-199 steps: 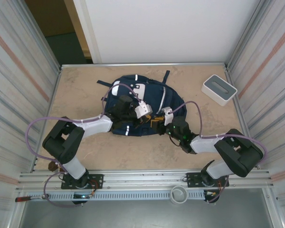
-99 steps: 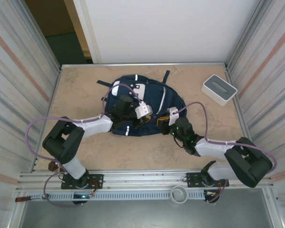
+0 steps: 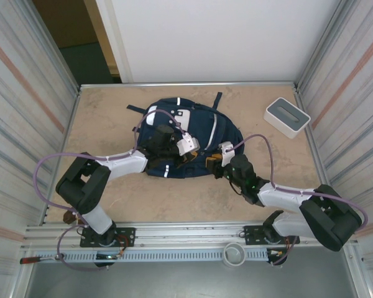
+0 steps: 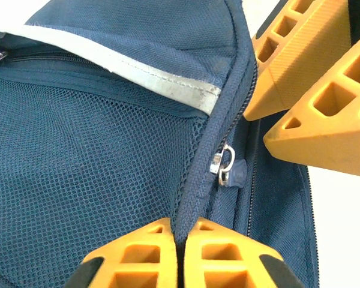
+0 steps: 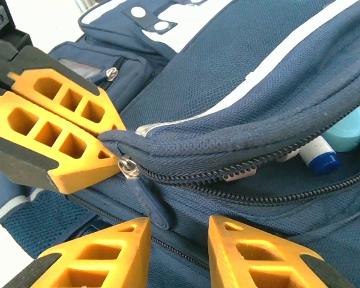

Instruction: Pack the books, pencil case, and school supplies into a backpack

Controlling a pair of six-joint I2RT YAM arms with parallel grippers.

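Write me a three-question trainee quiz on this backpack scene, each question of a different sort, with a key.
1. True or false: the left gripper is open and clear of the backpack.
2. What shows inside the backpack's open zipper mouth? A) blue-capped pen B) scissors C) banana
3. Fill in: in the top view, the white box stands to the backpack's ____.

Key: 1 false, it is shut on the zipper edge; 2 A; 3 right.
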